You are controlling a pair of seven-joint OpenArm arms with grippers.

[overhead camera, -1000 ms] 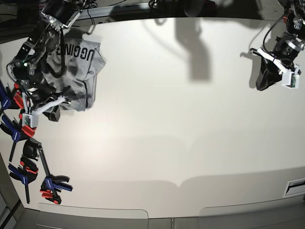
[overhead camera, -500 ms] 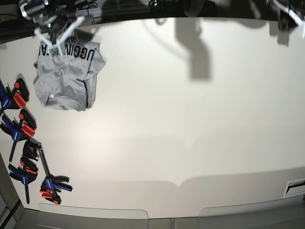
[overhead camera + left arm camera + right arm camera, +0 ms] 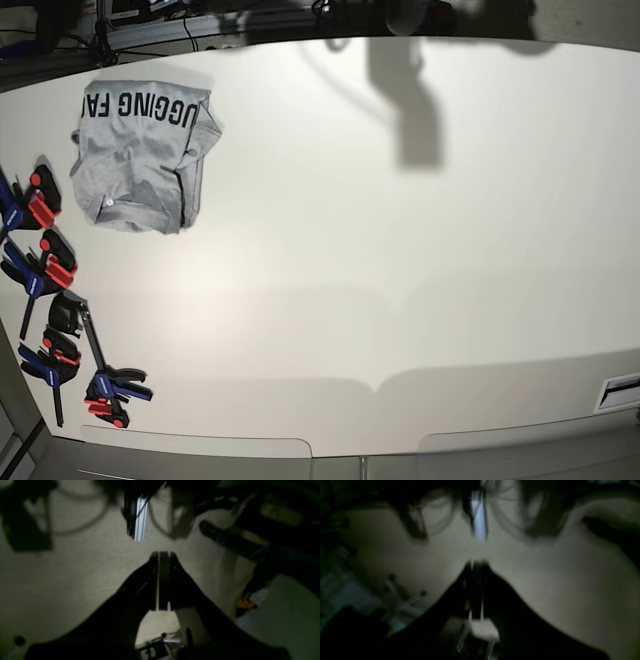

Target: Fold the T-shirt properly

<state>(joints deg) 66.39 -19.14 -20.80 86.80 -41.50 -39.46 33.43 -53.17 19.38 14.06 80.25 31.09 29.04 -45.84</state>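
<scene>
The T-shirt (image 3: 140, 155) lies folded into a compact grey bundle at the far left of the white table (image 3: 400, 260), with black block lettering along its top edge. Neither arm shows in the base view. In the left wrist view my left gripper (image 3: 162, 555) is shut with nothing between its fingers, pointing at a dim floor with cables. My right gripper (image 3: 476, 563) is likewise shut and empty in the blurred right wrist view, over the same kind of dark floor.
Several blue and red bar clamps (image 3: 60, 330) lie along the table's left edge. A small white label (image 3: 620, 390) sits at the right front corner. A bright metal rail (image 3: 140, 517) hangs in the dark background.
Both arms have pulled back past the table's far edge and left the base view. The right arm came off the T-shirt, which stays folded in place.
</scene>
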